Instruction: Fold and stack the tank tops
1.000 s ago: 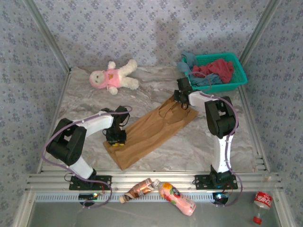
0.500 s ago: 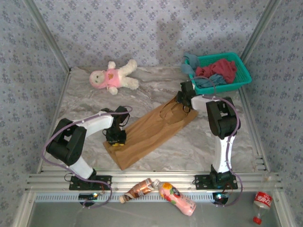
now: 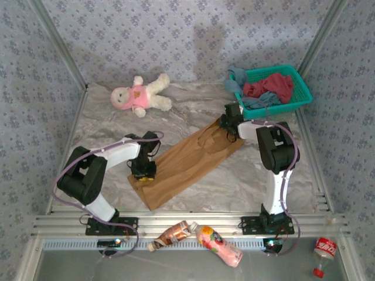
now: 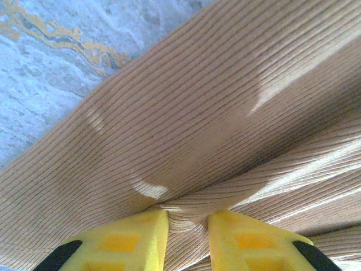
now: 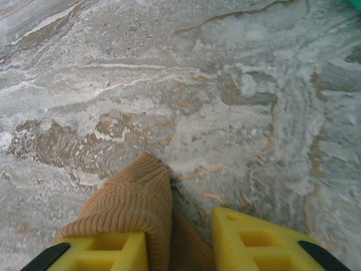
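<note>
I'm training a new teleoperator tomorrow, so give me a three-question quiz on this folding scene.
1. True or false: the tan tank top lies inside the basket.
2. The left gripper is: A) open in the air, B) shut on the tan tank top, C) resting in the basket.
3. Which garments are in the basket?
Key: 1 false; 2 B; 3 the dark red tank top and the blue tank top.
</note>
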`<state>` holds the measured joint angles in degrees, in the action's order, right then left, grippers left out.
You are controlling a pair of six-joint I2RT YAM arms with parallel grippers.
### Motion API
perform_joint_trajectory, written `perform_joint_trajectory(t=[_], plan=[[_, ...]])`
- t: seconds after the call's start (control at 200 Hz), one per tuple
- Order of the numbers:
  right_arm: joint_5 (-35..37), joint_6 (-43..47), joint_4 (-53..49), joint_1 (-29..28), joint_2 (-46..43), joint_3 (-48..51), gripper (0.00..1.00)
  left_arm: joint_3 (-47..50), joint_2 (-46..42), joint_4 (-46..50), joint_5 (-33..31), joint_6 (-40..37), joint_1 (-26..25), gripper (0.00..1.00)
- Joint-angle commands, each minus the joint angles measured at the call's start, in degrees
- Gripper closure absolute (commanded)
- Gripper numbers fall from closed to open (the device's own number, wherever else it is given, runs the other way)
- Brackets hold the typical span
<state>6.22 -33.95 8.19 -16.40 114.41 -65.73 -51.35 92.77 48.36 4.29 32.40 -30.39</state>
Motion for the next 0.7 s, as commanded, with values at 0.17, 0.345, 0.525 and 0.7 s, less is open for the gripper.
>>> perform_joint_trajectory(t=[0.17, 0.345, 0.525, 0.7], plan=[[1.51, 2.49, -0.28, 0.10, -6.54, 3.34, 0.63, 0.81, 1.62, 4.38, 1.02, -1.23, -0.63, 0.74], [1.72, 2.48, -0.71, 0.19, -8.41, 4.72, 0.63, 0.46, 1.54, 4.82, 1.07, -1.51, -0.62, 0.74], [0.54, 3.99, -1.91, -0.02, -7.06, 4.44, 0.62, 0.16, 1.71, 4.90, 1.24, -1.77, -0.57, 0.73], [-3.55, 8.30, -1.35, -0.42, -4.24, 3.24, 0.56, -0.13, 1.80, 5.22, 1.19, -1.99, -0.61, 0.73]])
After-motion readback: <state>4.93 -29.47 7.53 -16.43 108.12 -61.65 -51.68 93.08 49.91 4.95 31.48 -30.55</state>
